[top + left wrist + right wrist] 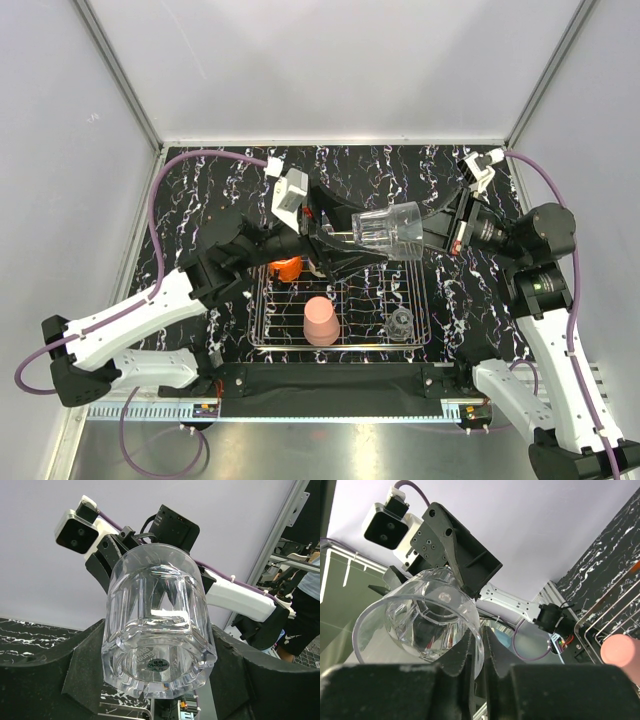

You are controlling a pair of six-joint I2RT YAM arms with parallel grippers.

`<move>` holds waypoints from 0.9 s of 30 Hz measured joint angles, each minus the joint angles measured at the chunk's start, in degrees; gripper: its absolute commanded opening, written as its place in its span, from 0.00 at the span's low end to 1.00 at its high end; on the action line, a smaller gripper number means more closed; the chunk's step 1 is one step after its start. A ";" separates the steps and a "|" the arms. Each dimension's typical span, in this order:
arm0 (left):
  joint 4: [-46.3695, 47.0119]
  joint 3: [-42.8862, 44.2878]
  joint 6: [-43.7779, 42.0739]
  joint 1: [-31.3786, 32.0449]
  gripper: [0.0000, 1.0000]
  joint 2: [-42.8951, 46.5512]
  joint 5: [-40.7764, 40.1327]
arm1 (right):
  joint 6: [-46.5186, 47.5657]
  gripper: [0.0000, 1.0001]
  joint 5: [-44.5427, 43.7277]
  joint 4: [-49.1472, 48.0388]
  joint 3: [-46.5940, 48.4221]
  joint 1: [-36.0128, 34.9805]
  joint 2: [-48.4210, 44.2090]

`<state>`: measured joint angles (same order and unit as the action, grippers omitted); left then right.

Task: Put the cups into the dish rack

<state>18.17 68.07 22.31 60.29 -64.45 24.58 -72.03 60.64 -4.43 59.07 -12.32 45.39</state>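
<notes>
A clear glass (388, 230) hangs on its side in the air above the back of the dish rack (256, 338). My left gripper (345, 243) is shut on its thick base (155, 630), one finger on each side. My right gripper (425, 240) is shut on the rim wall (415, 625), pinching it between its two fingertips (479, 645). In the rack stand a pale pink tumbler (320, 320), upside down, a second clear glass (401, 324) at front right, and an orange cup (287, 268), half hidden under my left arm. The cream cup is mostly hidden under my left gripper, beside the orange cup.
The rack sits on a black marbled tabletop (210, 190) enclosed by pale walls on three sides. Purple cables (160, 190) loop from both arms. The rack's wires (610, 611) and the pink tumbler (620, 652) show at the right of the right wrist view.
</notes>
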 measured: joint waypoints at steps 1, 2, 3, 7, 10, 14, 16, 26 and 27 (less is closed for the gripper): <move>-0.39 0.04 -0.02 0.00 0.00 0.02 -0.17 | 0.11 0.26 -0.04 0.42 0.00 0.00 0.00; -1.07 0.04 -0.02 0.00 0.00 0.11 -0.57 | 0.48 0.32 -0.04 1.05 0.00 -0.02 0.00; -1.90 0.07 -0.07 0.07 0.00 0.24 -0.96 | 1.16 0.50 -0.11 2.01 0.00 -0.02 0.00; -7.02 0.26 -0.90 0.26 0.00 1.44 -3.41 | 4.57 0.97 -0.76 8.02 0.39 -0.07 0.31; -13.46 1.05 -2.23 0.26 0.00 3.41 -7.04 | 8.17 1.00 -1.90 13.44 1.27 -0.07 1.29; -24.55 4.35 -3.65 0.15 0.00 6.64 -13.60 | 14.95 0.99 -5.18 24.37 5.42 -0.07 3.63; -29.86 6.93 -3.93 -0.31 0.00 7.63 -16.33 | 19.19 1.00 -7.91 30.80 8.61 -0.07 4.85; -63.87 20.13 -0.26 -3.58 0.00 7.23 -30.18 | 33.16 1.00 -23.15 55.36 16.22 -0.07 8.68; -67.49 21.40 0.76 -3.61 0.00 6.62 -31.34 | 33.53 1.00 -24.04 56.48 16.22 -0.07 8.70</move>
<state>-49.32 89.47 23.07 56.69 -57.82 -6.76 -38.50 36.60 52.05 75.29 -12.38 54.08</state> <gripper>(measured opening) 0.712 0.994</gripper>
